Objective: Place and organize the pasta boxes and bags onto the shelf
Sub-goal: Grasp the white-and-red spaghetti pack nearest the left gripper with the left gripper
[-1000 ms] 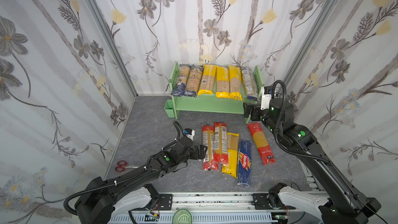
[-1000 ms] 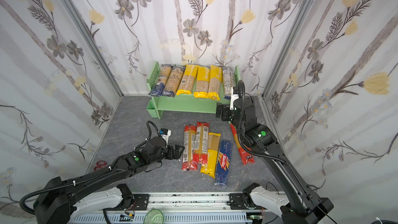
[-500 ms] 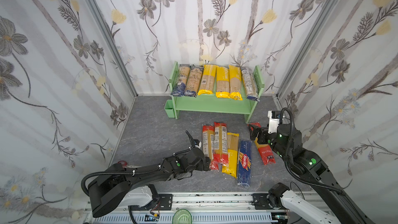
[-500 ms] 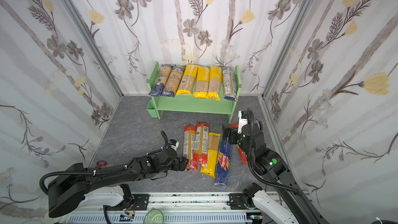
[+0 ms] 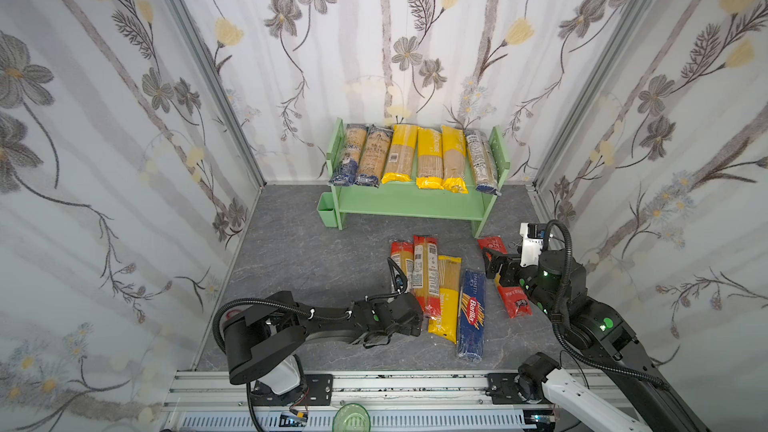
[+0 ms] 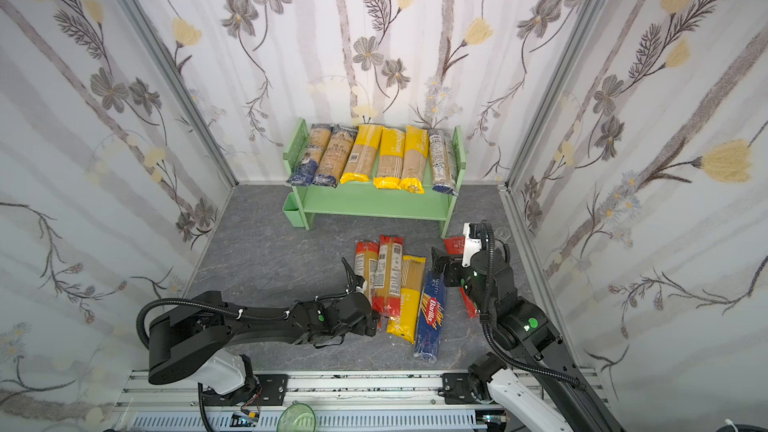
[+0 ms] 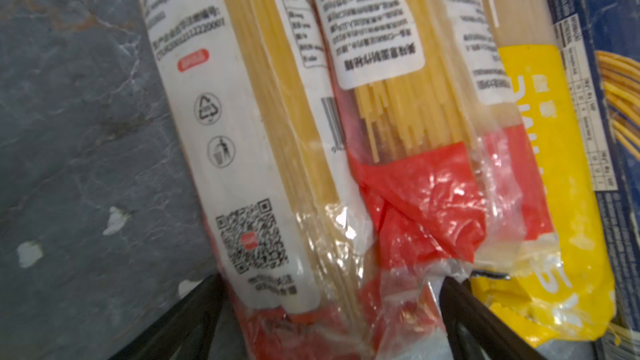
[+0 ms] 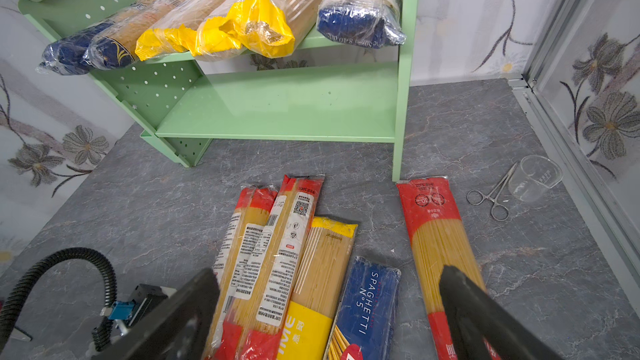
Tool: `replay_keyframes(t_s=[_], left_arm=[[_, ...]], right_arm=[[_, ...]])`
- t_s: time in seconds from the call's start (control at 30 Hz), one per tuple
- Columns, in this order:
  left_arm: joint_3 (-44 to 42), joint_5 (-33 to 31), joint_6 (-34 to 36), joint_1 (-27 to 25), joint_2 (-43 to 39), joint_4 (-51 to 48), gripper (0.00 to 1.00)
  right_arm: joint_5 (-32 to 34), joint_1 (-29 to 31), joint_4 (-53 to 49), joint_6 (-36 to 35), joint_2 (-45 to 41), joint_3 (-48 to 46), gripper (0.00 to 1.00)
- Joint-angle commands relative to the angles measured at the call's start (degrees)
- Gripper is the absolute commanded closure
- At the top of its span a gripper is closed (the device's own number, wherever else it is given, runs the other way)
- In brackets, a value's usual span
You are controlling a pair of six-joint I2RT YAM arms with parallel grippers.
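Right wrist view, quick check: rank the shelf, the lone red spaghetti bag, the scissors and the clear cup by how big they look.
1. shelf: largest, spanning most of the view.
2. red spaghetti bag: long, and it runs out of frame.
3. scissors and clear cup: these look about alike, so I won't rank them.

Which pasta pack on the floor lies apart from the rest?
The red-ended bag by the leg of the shelf; the other four packs lie bunched side by side.
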Motion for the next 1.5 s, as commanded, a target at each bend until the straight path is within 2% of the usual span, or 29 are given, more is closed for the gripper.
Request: replay_keyframes(t_s=[0.0,0.13,0.23,0.5,0.63,0.87,1.03,1.17,1.47], left_arm=[[0.76,-0.42,0.17,0.04,2.52,-2.54,0.0],[2.06,-2.62,1.41,0.81,4.4,-6.36,0.0],[2.5,-4.36,1.16,1.09,4.65,-9.13,0.05],[0.23,-7.4,-0.1,2.81,0.42,-14.22,0.12],[-2.04,-7.91,-1.2,3.76,-3.85,-15.34,0.11],[-4.16,-5.66,-0.75,4.54,-10.63,-15.72,0.0],[-3.72,-4.77,1.61,4.22,-12.82,-15.38,0.0],[-2.71,-5.38,2.49,4.19,-11.36,-14.91,0.0],[-0.18,-5.16,2.83,3.75,-2.54,-13.09,0.0]], right_arm=[[1.17,0.01,2.18,-0.19,-0.79,-0.31,0.0],[1.47,0.08,1.93,-0.36,-1.91,-0.25,0.0],[1.71,0.01,1.93,-0.41,-2.64,-0.28,0.0],[1.13,0.01,3.21,-0.36,-1.67,-0.54,0.0],[0.55,0.07,4.32,-0.32,-0.84,-0.85,0.0],[-0.38,0.01,6.1,-0.63,0.52,-0.86,0.0],[-1.15,0.01,6.79,-0.63,1.46,-0.92,0.0],[-1.6,0.04,7.19,-0.46,1.66,-1.1,0.0],[-0.75,0.01,6.13,-0.48,0.76,-1.41,0.0]])
